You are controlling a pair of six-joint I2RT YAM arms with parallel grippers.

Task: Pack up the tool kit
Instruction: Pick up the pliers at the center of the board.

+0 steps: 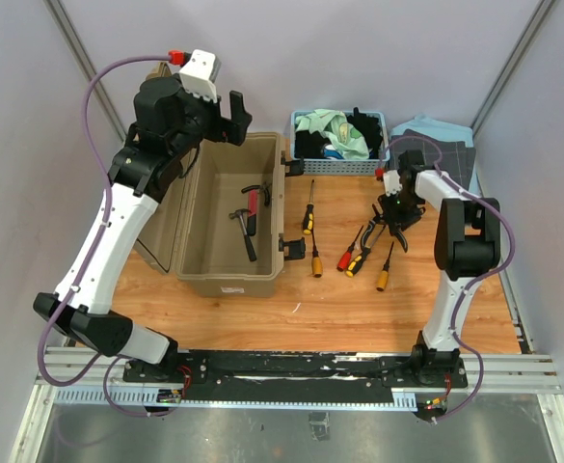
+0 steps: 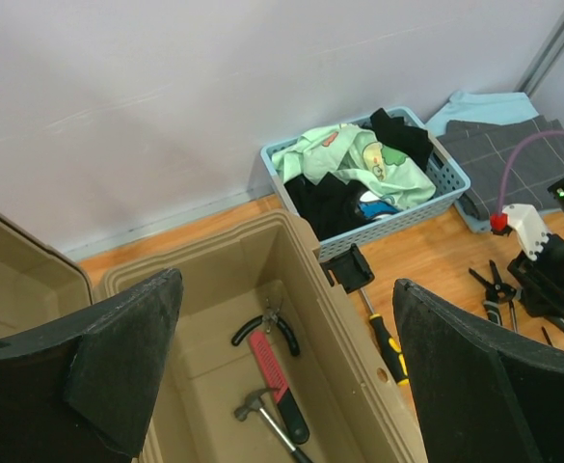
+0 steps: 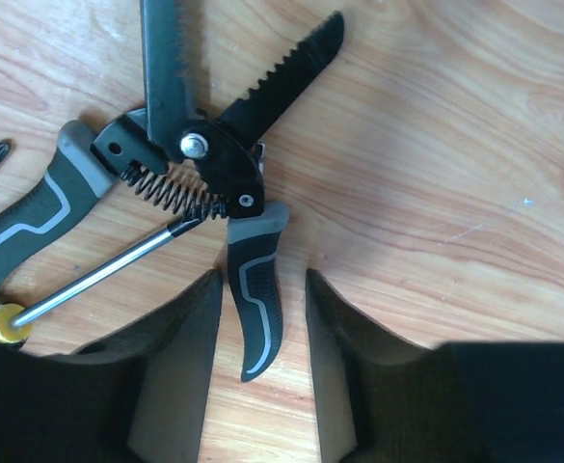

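Start from the top. Find the box (image 1: 231, 280) open on the left of the desk (image 1: 339, 309), with a hammer (image 1: 244, 230) and a red tool (image 1: 255, 201) already lying inside. Spot the left claw (image 1: 226, 114) up over the far left rim, spread wide and holding nothing. Spot the right claw (image 1: 394, 214) low on the right, down at the grey pliers (image 1: 399, 238). Note a few screwdrivers (image 1: 308, 218) loose on the desk between box and pliers. Leave the blue basket (image 1: 339, 166) at the far side alone.

Next, the left wrist. See both left fingers (image 2: 118, 376) far apart, with only the open box below them. Hold this claw high and off to the side, to leave a free path into the box.

Last, the right wrist. See the right claw half shut, one finger (image 3: 180, 367) on each side of one pliers handle (image 3: 257, 309), not pinching yet as far as can be told. Squeeze on the fat middle of that handle, not the thin end, or risk a slip. Mind the thin shaft (image 3: 108, 272) with its tip right at the spring. Lift straight up and slowly, so as not to drag it along. Expect the pliers to hang and swing from one handle. Carry left over the box, go low, and let go in the bare spot beside the hammer.
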